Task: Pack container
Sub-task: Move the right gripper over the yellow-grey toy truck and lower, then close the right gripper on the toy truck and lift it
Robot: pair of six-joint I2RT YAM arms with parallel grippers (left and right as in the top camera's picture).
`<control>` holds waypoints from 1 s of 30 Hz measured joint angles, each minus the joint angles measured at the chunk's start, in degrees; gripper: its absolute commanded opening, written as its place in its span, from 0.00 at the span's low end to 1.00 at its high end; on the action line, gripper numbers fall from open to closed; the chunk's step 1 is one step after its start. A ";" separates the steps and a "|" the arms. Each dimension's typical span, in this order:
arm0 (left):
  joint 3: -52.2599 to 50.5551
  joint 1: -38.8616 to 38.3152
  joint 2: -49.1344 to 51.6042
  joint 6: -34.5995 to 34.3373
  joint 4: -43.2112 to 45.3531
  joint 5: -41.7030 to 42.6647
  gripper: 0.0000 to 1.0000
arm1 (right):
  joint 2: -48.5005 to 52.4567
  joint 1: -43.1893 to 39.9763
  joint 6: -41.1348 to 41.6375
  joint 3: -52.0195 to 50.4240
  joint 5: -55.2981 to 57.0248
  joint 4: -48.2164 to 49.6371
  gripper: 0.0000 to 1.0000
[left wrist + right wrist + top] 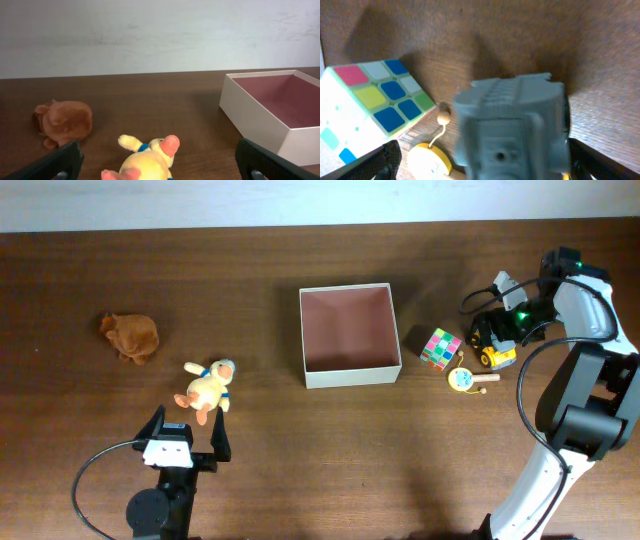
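The container (352,375), a square lidless box with off-white walls and a reddish-brown inside, stands mid-table with nothing in it; its near wall (255,125) shows in the left wrist view. A yellow duck plush (207,387) lies just ahead of my left gripper (187,442), which is open. In the left wrist view the duck (147,162) sits between the spread fingers (60,162) without touching them. My right gripper (492,330) is open over a grey and yellow toy truck (493,348). The truck (512,127) fills the gap between the black fingers (375,162).
A brown plush (130,336) lies at the far left, also ahead-left of the left wrist as the brown plush (62,120). A colour cube (440,347) and a small yellow round toy (463,378) with a bead on a string lie between container and truck.
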 measured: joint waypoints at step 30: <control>0.00 0.00 0.00 0.00 0.00 0.00 0.99 | 0.20 -2.27 0.57 -0.11 5.60 6.91 0.95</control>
